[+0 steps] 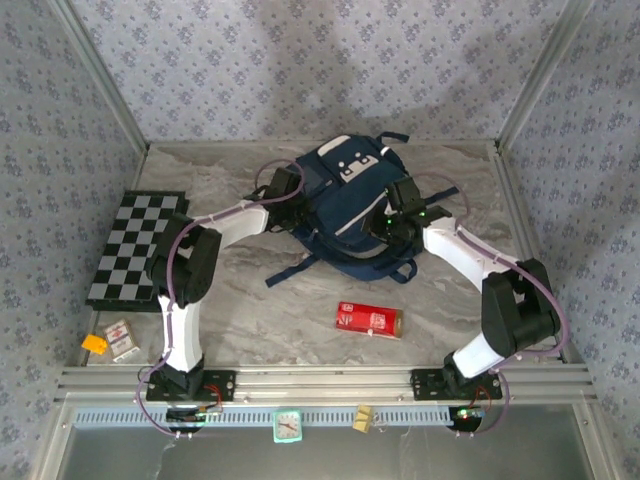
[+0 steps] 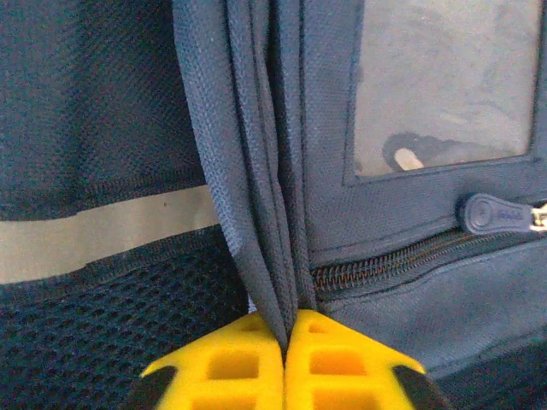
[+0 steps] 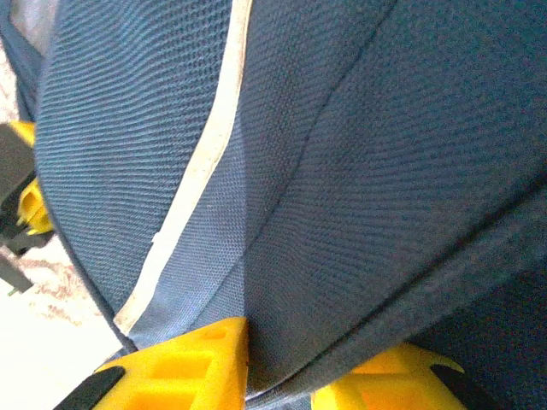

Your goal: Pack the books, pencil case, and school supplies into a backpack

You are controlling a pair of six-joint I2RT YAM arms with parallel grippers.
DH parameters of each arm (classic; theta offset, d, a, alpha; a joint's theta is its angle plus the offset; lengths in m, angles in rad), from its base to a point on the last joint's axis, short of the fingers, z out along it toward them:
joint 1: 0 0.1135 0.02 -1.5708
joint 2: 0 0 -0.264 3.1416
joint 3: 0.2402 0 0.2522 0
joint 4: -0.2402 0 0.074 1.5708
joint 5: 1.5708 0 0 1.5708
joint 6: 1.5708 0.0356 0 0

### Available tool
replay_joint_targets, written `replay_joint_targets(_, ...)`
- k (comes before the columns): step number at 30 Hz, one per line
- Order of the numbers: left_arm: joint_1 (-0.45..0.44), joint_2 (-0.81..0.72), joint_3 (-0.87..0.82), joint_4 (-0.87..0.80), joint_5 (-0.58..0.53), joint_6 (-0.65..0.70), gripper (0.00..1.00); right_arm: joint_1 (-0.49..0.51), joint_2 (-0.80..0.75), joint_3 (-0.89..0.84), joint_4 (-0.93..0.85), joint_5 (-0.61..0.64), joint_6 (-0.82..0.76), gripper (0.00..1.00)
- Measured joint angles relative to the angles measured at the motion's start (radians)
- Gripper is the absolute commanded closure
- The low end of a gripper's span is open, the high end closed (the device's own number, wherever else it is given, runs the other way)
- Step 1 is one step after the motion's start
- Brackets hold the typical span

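Backpack at the far edge of the tabletop: left gripper pinches a fold of its fabric, right gripper clamps its side.

You've got a black-and-white chessboard lying flat at the left edge of the grey marbled table. Near side of it, a small orange block and a white card packet sit just beside each other. On the perforated front strip are a small teal square item and a tan one, set apart. Blue floral wallpaper is on all walls.
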Motion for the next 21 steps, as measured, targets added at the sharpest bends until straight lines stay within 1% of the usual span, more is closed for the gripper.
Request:
replay_joint_targets(5,-0.01,-0.01,0.002,0.01,-0.009,-0.007,1.0,-0.059,0.08,0.029,0.016,-0.027,-0.059,0.73)
replay_joint_targets(8,-0.025,-0.061,-0.039,0.015,-0.032,-0.021,1.0,-0.094,0.181,0.136,-0.025,-0.049,-0.122,0.72)
replay_joint_targets(11,-0.058,-0.138,-0.094,0.014,-0.067,-0.054,1.0,-0.123,0.263,0.256,-0.062,-0.063,-0.195,0.66)
replay_joint_targets(13,-0.078,-0.18,-0.137,0.016,-0.074,-0.085,1.0,-0.129,0.275,0.31,-0.084,-0.045,-0.235,0.59)
replay_joint_targets(16,-0.09,-0.193,-0.159,-0.006,-0.074,-0.113,1.0,-0.089,0.225,0.324,-0.098,0.018,-0.277,0.5)
replay_joint_targets(18,-0.093,-0.192,-0.159,-0.025,-0.075,-0.12,1.0,-0.026,0.167,0.31,-0.127,0.097,-0.283,0.48)
replay_joint_targets(21,-0.093,-0.192,-0.159,-0.039,-0.084,-0.123,1.0,0.1,0.056,0.235,-0.147,0.19,-0.261,0.49)
